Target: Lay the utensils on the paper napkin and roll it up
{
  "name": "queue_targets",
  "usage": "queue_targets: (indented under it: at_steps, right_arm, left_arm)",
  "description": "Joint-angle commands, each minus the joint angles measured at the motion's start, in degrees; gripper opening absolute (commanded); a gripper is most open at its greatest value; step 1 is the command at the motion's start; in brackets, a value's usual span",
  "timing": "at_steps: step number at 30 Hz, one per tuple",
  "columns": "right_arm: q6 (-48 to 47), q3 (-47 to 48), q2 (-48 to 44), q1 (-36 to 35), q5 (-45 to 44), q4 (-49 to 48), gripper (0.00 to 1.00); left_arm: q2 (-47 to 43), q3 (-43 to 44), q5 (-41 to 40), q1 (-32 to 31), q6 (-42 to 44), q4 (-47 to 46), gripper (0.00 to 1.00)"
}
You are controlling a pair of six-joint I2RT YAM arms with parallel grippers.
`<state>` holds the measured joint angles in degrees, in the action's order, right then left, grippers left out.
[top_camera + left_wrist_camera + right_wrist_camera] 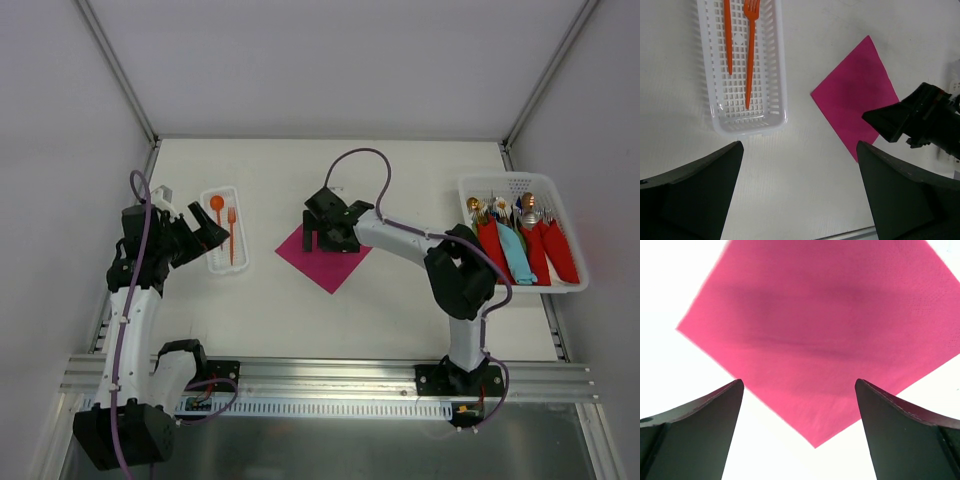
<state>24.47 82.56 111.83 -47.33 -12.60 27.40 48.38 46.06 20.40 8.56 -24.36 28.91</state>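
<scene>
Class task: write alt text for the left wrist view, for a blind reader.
An orange fork and spoon lie side by side in a white slotted tray. To its right a magenta paper napkin lies flat, the right end effector over its edge.

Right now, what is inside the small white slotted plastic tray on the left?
An orange plastic spoon and a thin orange plastic fork lie side by side in the tray, not touching. The left gripper hides part of its left edge in the top view.
</scene>
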Motion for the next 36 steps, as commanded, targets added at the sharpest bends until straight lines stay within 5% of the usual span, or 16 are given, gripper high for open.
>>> queue_targets:
  at_steps: [1,4,9,12,22,36]
  right_arm:
    - [-1.2,2.8,-6.5,-0.1,2.0,0.9,0.99]
    - [-5.1,4.6,-8.8,0.0,3.8,1.0,0.99]
    - [-17.8,4.5,-12.1,2.0,6.3,1.0,0.99]
    - [-26.4,1.3,-14.9,5.2,14.1,1.8,0.99]
    - [-38.0,-13.4,-25.7,16.8,25.3,5.9,0.99]
    - [-39.4,-16.9,-30.9,27.6,28.5,9.3,0.99]
  left_arm:
    - [2.0,2.8,-1.9,-0.5,1.9,-1.0,0.99]
    - [7.9,7.4,-3.6,-0.5,3.6,0.5,0.91]
    - [26.7,19.5,-5.3,-0.6,6.0,5.6,0.34]
    - [33.5,22.9,-7.4,-1.1,6.1,5.7,0.17]
    - [50.0,31.8,-11.0,-6.3,8.1,5.9,0.19]
    - [61.0,35.3,-19.2,-10.9,11.0,5.7,0.28]
